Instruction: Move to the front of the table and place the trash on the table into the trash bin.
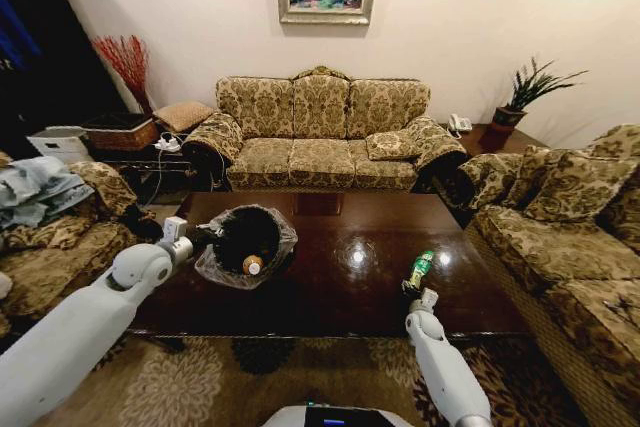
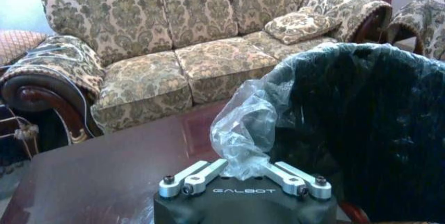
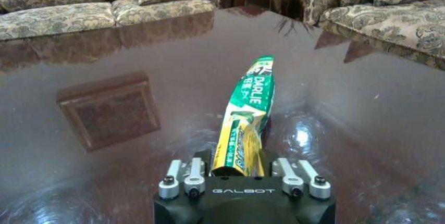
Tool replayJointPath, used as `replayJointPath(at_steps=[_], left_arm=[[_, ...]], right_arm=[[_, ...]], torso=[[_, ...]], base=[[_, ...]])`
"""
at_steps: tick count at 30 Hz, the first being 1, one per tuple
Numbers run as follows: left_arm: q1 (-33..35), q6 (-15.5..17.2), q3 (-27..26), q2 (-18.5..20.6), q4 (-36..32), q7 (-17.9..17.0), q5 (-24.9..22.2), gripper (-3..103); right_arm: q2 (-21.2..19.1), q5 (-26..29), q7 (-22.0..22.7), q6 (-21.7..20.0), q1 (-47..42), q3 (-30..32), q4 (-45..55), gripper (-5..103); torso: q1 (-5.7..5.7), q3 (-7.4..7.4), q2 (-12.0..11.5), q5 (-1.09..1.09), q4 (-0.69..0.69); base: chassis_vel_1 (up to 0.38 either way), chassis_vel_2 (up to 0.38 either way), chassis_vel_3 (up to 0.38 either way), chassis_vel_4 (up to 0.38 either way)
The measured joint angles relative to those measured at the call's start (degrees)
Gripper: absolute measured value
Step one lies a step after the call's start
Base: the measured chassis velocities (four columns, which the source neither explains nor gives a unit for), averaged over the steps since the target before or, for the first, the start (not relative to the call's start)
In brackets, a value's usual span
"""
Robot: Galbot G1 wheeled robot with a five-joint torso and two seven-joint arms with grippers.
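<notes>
The dark glossy table (image 1: 340, 292) lies right in front of me. My left gripper (image 1: 192, 239) is shut on the rim and clear liner of the black trash bin (image 1: 246, 243), which is tipped with its mouth toward me. A pale-capped orange bottle (image 1: 253, 265) lies inside it. In the left wrist view the fingers (image 2: 191, 176) pinch the crinkled liner (image 2: 240, 130) beside the bin wall (image 2: 361, 130). My right gripper (image 1: 420, 294) is closing on a green bottle (image 1: 421, 268) just above the table's right half. The right wrist view shows that green bottle (image 3: 248, 109) sticking out between the jaws over the table (image 3: 361, 99).
A patterned sofa (image 1: 320, 132) stands behind the table, and others flank it at left (image 1: 60, 237) and right (image 1: 570, 237). The framed painting is reflected in the tabletop. A woven basket (image 1: 120, 132) and a potted plant (image 1: 525, 97) stand on side tables. A patterned rug (image 1: 240, 382) lies underfoot.
</notes>
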Motion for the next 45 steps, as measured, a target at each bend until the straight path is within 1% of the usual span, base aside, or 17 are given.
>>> replayJointPath(at_steps=[4, 8, 10, 14, 16, 17, 20, 21, 22, 24, 25, 26, 30, 34, 40, 44, 45], left_arm=[[0.2, -0.5, 0.1, 0.0, 0.1, 0.0, 0.7, 0], [0.3, -0.5, 0.1, -0.1, 0.1, 0.0, 0.8, 0], [0.3, -0.6, 0.1, -0.1, 0.1, 0.0, 0.9, 0], [0.0, -0.6, 0.3, -0.2, 0.3, 0.0, 1.0, 0], [-0.4, -0.6, 0.5, -0.5, 0.6, 0.1, 1.1, 0], [-0.4, -0.6, 0.5, -0.5, 0.6, 0.1, 1.1, 0], [-1.1, -1.2, 1.0, -0.7, 1.7, 0.7, 3.1, 0], [-1.1, -1.2, 1.0, -0.7, 1.7, 0.7, 3.1, 0], [-1.3, -1.6, 1.2, -0.9, 2.2, 0.9, 4.2, 0], [-1.8, -2.8, 1.8, -1.2, 3.2, 1.2, 6.0, 0], [-2.1, -3.4, 2.1, -1.5, 3.7, 1.2, 7.3, 0], [-2.1, -3.4, 2.1, -1.5, 3.7, 1.2, 7.3, 0], [-3.8, -4.2, 3.4, -2.1, 3.9, 2.2, 9.9, 0], [-5.1, -4.2, 4.5, -2.3, 3.2, 2.8, 10.0, 0], [-5.7, -4.0, 5.7, -2.5, 2.2, 3.2, 9.8, 0], [-6.3, -4.1, 6.3, -2.3, 2.7, 3.2, 10.7, 0], [-6.3, -4.1, 6.3, -2.3, 2.7, 3.2, 10.7, 0]], right_arm=[[0.0, 0.2, 0.0, -0.2, -0.1, 0.0, 0.3, 28], [0.1, 0.2, 0.0, -0.2, -0.3, 0.0, 0.8, 22], [0.0, 0.4, -0.1, -0.6, -1.1, -0.1, 3.5, 6], [-0.3, 1.3, -1.0, -0.5, -2.5, 0.0, 9.2, 1], [-0.3, 3.2, -6.3, 1.1, -4.5, 0.7, 17.3, 0], [-0.3, 3.2, -6.3, 1.1, -4.5, 0.7, 17.3, 0], [-2.2, 6.9, -18.5, 2.3, -7.3, 0.0, 30.1, 0], [-2.2, 6.9, -18.5, 2.3, -7.3, 0.0, 30.1, 0], [-3.1, 8.5, -22.7, 2.2, -7.9, -0.9, 34.0, 0], [-5.2, 13.3, -28.0, -0.7, -8.7, -3.1, 41.5, 0], [-6.5, 17.4, -28.9, -3.5, -8.7, -4.8, 45.4, 0], [-6.5, 17.4, -28.9, -3.5, -8.7, -4.8, 45.4, 0], [-13.2, 31.6, -31.6, -12.3, -5.6, -13.0, 52.7, 0], [-16.0, 35.1, -31.8, -13.6, -1.2, -19.7, 53.7, 0], [-16.1, 36.8, -29.2, -15.0, 4.8, -28.0, 53.5, 0], [-19.5, 44.0, -18.7, -20.4, 6.5, -33.8, 58.1, 0], [-19.5, 44.0, -18.7, -20.4, 6.5, -33.8, 58.1, 0]], torso=[[0.0, 0.0, 0.0, 0.0, 0.0], [0.0, 0.0, 0.0, 0.0, 0.0], [0.0, 0.0, 0.0, 0.03, 0.0], [0.0, 0.0, 0.0, 0.0, 0.0], [0.0, 0.0, 0.0, -0.01, 0.0], [0.0, 0.0, 0.0, -0.01, 0.0], [0.0, 0.0, 0.0, -0.02, 0.0], [0.0, 0.0, 0.0, -0.02, 0.0], [0.0, 0.0, 0.0, -0.03, 0.0], [-0.01, 0.0, 0.0, 0.0, 0.01], [-0.01, 0.0, 0.0, -0.02, 0.01], [-0.01, 0.0, 0.0, -0.02, 0.01], [-0.01, 0.0, 0.0, -0.01, 0.0], [-0.01, 0.0, 0.0, 0.01, 0.0], [0.0, 0.0, 0.0, 0.0, 0.01], [0.0, 0.0, 0.0, 0.01, 0.01], [0.0, 0.0, 0.0, 0.01, 0.01]], base=[[0.0, 0.0, 0.0, 0.0], [0.0, 0.0, 0.0, 0.0], [0.0, 0.0, 0.0, 0.0], [0.0, 0.0, 0.0, 0.0], [0.0, 0.0, 0.0, 0.0], [0.0, 0.0, 0.0, 0.0], [0.0, 0.0, 0.0, 0.0], [0.0, 0.0, 0.0, 0.0], [0.0, 0.0, 0.0, 0.0], [0.0, 0.0, 0.0, 0.0], [0.0, 0.0, 0.0, 0.0], [0.0, 0.0, 0.0, 0.0], [0.0, 0.0, 0.0, 0.0], [0.0, 0.0, 0.0, 0.0], [0.0, 0.0, 0.0, 0.0], [0.0, 0.0, 0.0, 0.0], [0.0, 0.0, 0.0, 0.0]])
